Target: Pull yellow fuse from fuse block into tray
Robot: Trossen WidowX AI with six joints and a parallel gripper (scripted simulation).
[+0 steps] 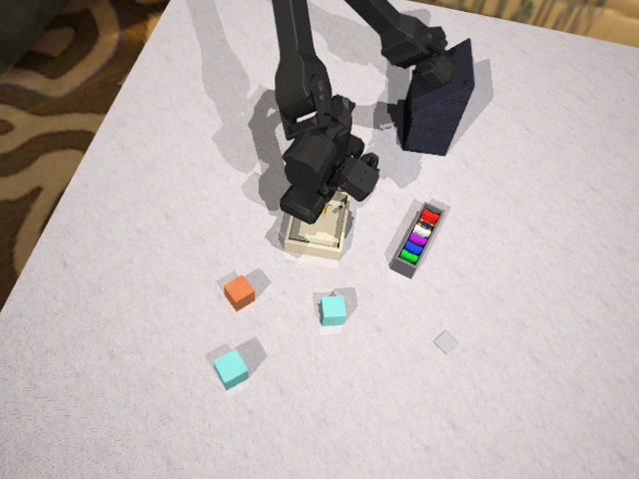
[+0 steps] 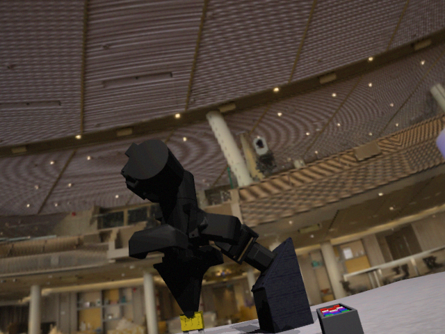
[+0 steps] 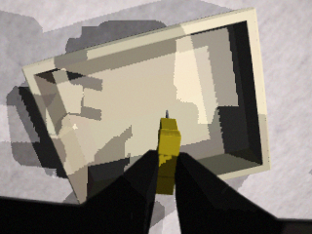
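My gripper (image 2: 190, 313) (image 3: 166, 160) is shut on the yellow fuse (image 1: 324, 209) (image 2: 192, 322) (image 3: 170, 142) and points down. The fuse is over the cream tray (image 1: 313, 248) (image 3: 259, 83), near one long wall in the wrist view; its height above the tray floor is hard to tell. The tray is not visible in the exterior view. The grey fuse block (image 1: 401, 268) (image 2: 342, 324) stands to the right, apart from the gripper. It holds red (image 1: 429, 216), white (image 1: 421, 231), purple (image 1: 417, 239), blue (image 1: 413, 247) and green (image 1: 408, 255) fuses, with an empty slot between red and white.
An orange cube (image 1: 239, 291) and two turquoise cubes (image 1: 332, 310) (image 1: 231, 368) lie in front of the tray. A flat pale square (image 1: 445, 341) lies in front of the block. The dark arm base (image 1: 435, 118) (image 2: 284, 291) stands behind the fuse block.
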